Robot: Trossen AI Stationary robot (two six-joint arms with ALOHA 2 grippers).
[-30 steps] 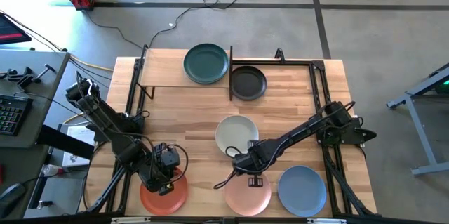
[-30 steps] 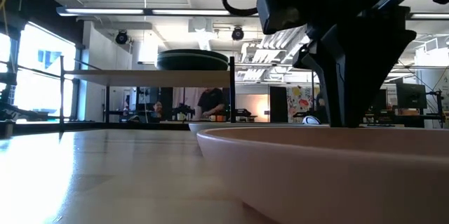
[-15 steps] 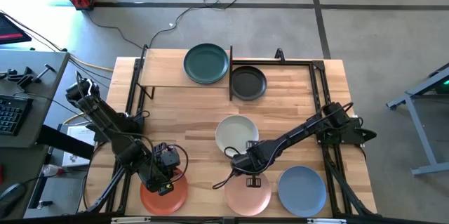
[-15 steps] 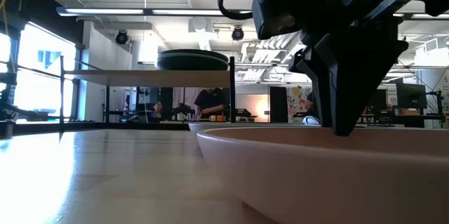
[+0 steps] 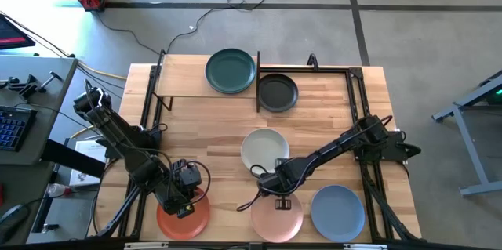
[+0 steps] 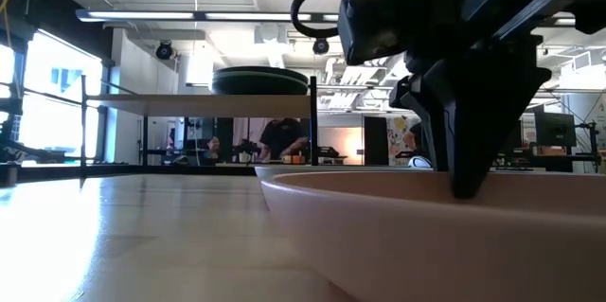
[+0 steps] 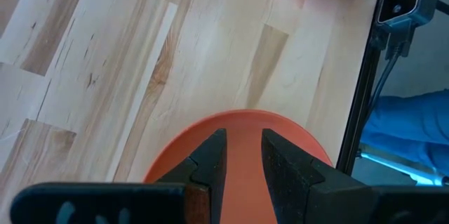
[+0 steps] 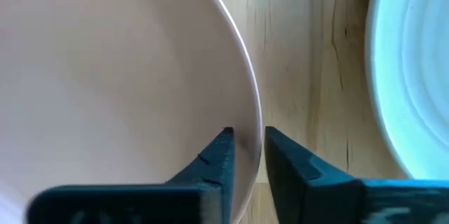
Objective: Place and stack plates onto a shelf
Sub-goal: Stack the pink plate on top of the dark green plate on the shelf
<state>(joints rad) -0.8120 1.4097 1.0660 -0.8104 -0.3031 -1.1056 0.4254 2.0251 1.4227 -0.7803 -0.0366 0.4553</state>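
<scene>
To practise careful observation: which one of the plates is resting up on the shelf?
The dark teal plate. It alone sits on the shelf; the charcoal, pale, terracotta, pink and blue plates lie on the table.

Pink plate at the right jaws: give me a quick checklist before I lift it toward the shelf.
1. Right gripper astride the pink plate rim, one finger inside, one outside: ok.
2. Jaws fully clamped on the rim: cannot tell, a gap shows.
3. Pale plate beside it clear of the jaws: ok.
4. Shelf has free board beside the dark teal plate: ok.
5. Left gripper parked over the orange plate, away from the lift path: ok.
</scene>
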